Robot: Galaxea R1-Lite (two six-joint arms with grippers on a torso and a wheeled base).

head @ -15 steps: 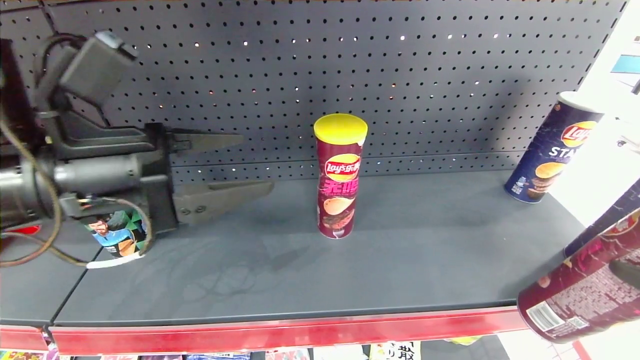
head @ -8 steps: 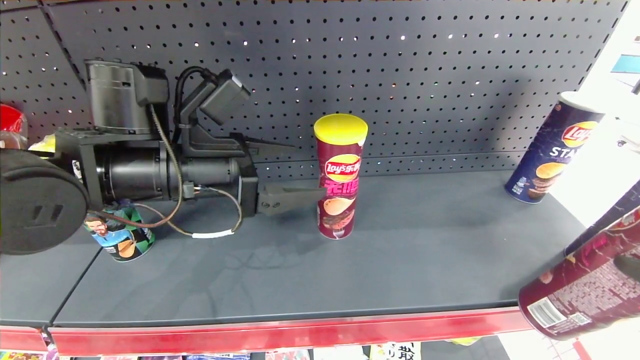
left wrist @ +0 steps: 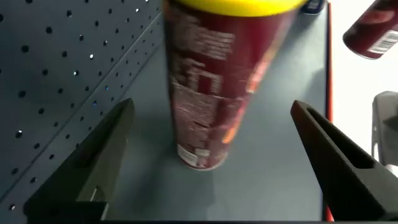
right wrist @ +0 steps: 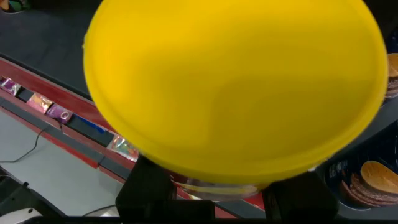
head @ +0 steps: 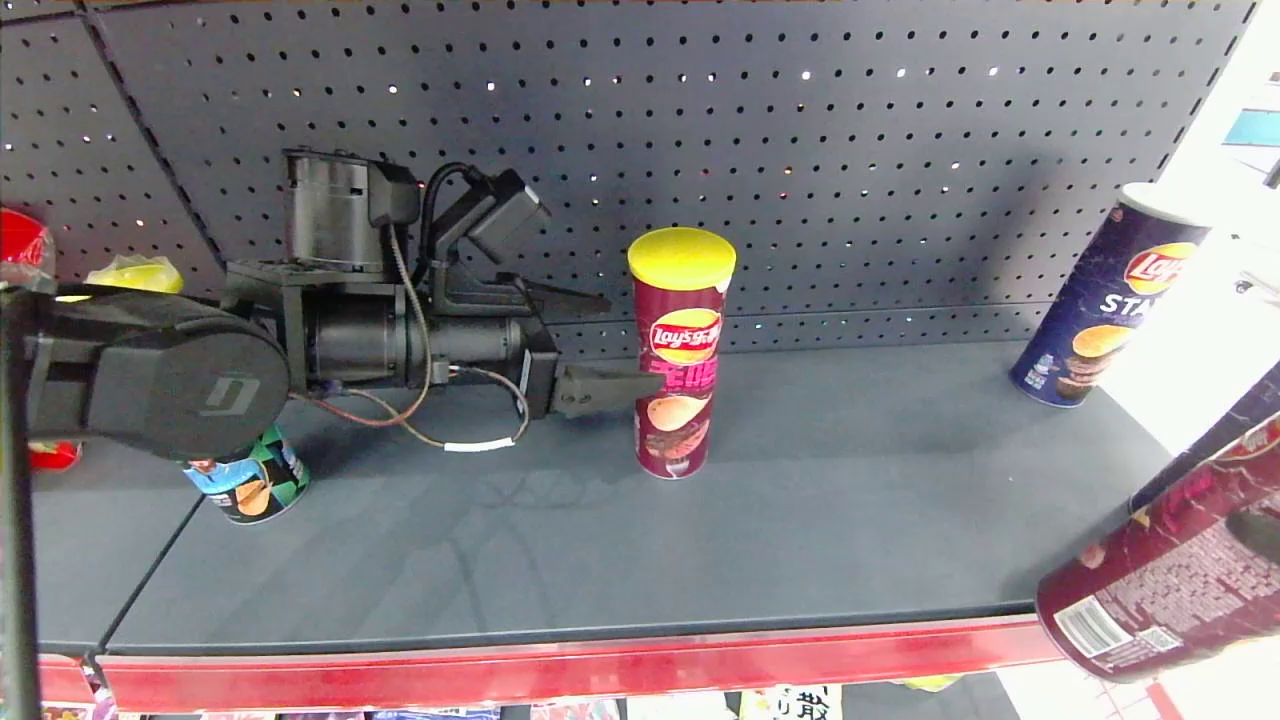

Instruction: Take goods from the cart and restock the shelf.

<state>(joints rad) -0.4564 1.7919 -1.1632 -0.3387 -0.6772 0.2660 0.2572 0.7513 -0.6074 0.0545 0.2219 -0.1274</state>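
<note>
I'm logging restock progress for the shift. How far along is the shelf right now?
Done: a maroon can, a blue can and a green can stand on the shelf. In hand: the right gripper holds a second maroon can off the shelf's front edge; the open left gripper is at the maroon can. Left: setting the second maroon can on the shelf.

The left gripper (head: 632, 340) has its far finger ending just left of the standing can (head: 680, 350), tip visible. In the left wrist view that can is blurred, its lid cut by the edge. The arm covers the upper part of the green can (head: 250, 487), and half hides a yellow thing (head: 135, 272) and a red one (head: 18, 250) at the edge — neither can be identified. The tilted can (head: 1160, 585) runs off the frame; up close its blurred lid (right wrist: 236, 87) hides the body.
</note>
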